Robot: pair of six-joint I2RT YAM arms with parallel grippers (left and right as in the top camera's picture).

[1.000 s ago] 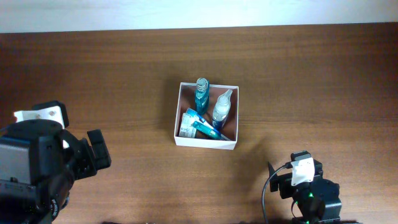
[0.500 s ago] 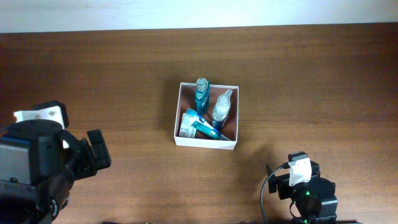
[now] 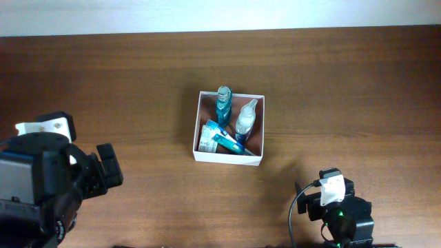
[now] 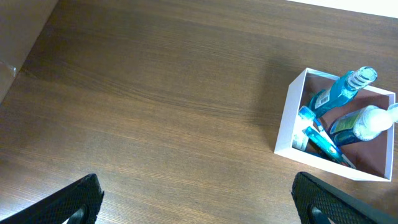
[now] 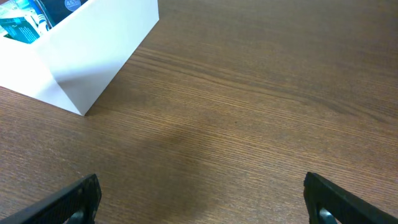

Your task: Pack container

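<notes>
The container [image 3: 227,158], a square white-walled box with a pinkish-brown floor, stands at the table's middle. Inside lie a blue bottle [image 3: 223,103], a white-capped bottle [image 3: 246,118] and teal tubes [image 3: 219,138]. It also shows in the left wrist view [image 4: 287,124] and, as a white corner, in the right wrist view [image 5: 93,50]. My left gripper [image 4: 199,205] is open and empty over bare wood, left of the box. My right gripper [image 5: 202,202] is open and empty, in front of the box's right corner.
My left arm [image 3: 48,186] fills the front left corner and my right arm [image 3: 335,207] sits at the front right edge. Brown wood table [image 3: 344,89] surrounds the box. A pale wall strip runs along the far edge.
My right arm has barely moved. The box, its contents and my left arm have not moved.
</notes>
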